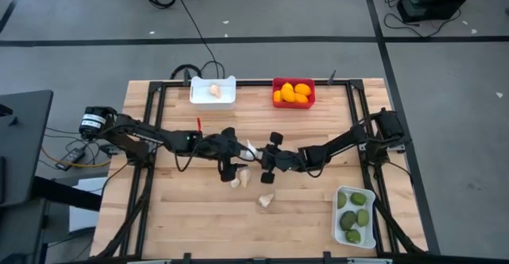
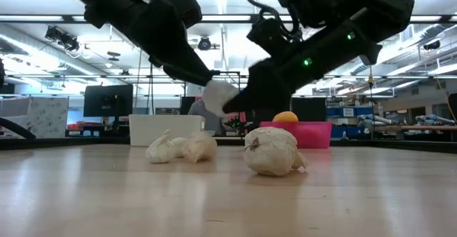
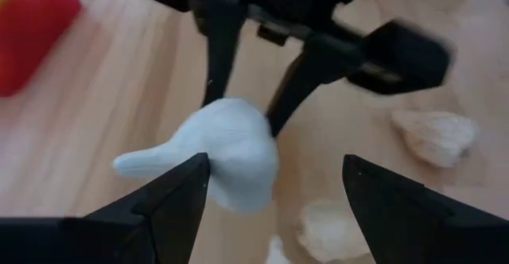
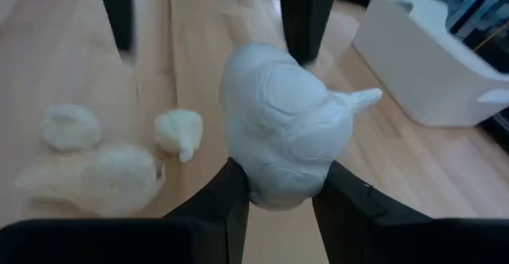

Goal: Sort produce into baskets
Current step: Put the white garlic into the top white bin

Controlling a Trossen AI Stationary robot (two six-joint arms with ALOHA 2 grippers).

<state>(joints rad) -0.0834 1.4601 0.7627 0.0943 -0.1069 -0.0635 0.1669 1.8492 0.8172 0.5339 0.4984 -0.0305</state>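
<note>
Surface: we log a light wooden top with a black frame along its edges; both arms meet near its middle.
Right end effector: we see its two dark fingers pressed against either side of a white garlic bulb; it grips the bulb, lifted clear of the wood.
Left end effector: we find its fingers spread wide on either side of the same bulb, one close to it, without a grip. It holds nothing.
Held garlic bulb: up in the air between the two end effectors, over the middle of the surface, its pointed tip sticking out sideways.
Loose garlic bulbs: we count two lying close together on the wood just below the end effectors, and a third garlic bulb a little apart, nearer the front edge.
White basket: at the far edge, left of centre; one garlic piece inside.
Red basket: just beside it to the right; we note orange and yellow citrus fruits piled in it.
Second white basket: at the front right corner; dark green oval fruits inside.
</note>
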